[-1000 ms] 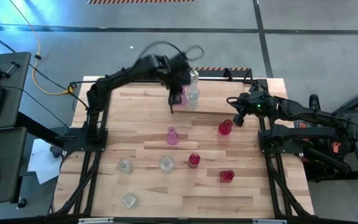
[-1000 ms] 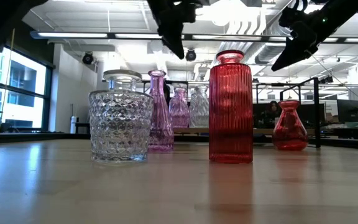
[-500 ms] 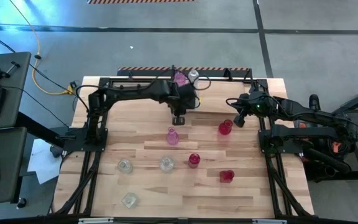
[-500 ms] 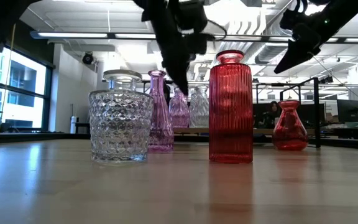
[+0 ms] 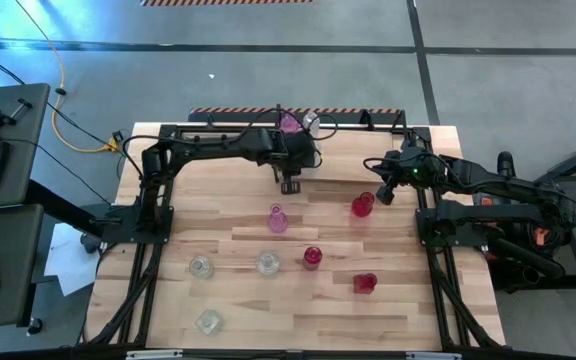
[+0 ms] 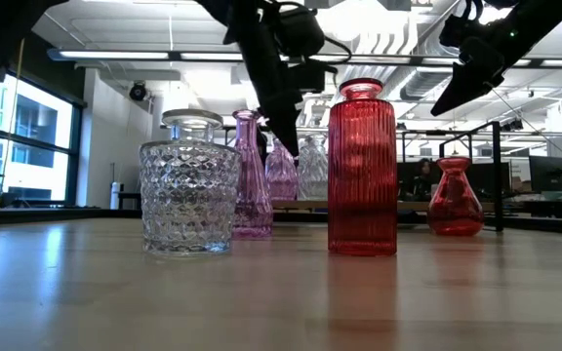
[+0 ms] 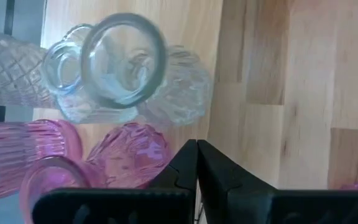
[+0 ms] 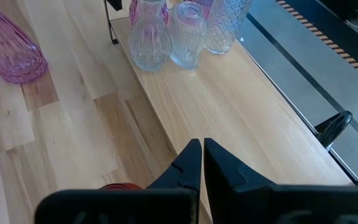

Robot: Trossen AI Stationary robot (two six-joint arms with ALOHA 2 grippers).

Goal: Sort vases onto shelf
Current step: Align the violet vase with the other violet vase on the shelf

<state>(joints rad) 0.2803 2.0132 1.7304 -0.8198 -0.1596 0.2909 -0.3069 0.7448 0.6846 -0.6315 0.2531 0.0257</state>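
Several vases stand on the table: a pink one (image 5: 278,218), three red ones (image 5: 363,205) (image 5: 312,257) (image 5: 365,283) and clear ones (image 5: 268,263) (image 5: 201,267). A pink vase (image 5: 290,125) and a clear vase (image 5: 311,122) stand on the shelf (image 5: 343,160) at the far edge, and more show below the left wrist: clear (image 7: 124,59), pink (image 7: 132,152). My left gripper (image 5: 290,186) (image 7: 196,149) is shut, empty, just on the near side of these. My right gripper (image 5: 382,192) (image 8: 202,146) is shut, hovering beside the far-right red vase.
In the low view a cut-glass jar (image 6: 188,185), a pink bottle (image 6: 250,175) and a ribbed red vase (image 6: 362,171) stand nearest the camera. The arms' black frames run along both table sides. Bare wood lies in the table's near-right corner and on the shelf's right half (image 8: 241,93).
My left arm has come down from high above the shelf, its gripper now low in front of the shelf vases. The vases stand where they were. My right arm has kept still.
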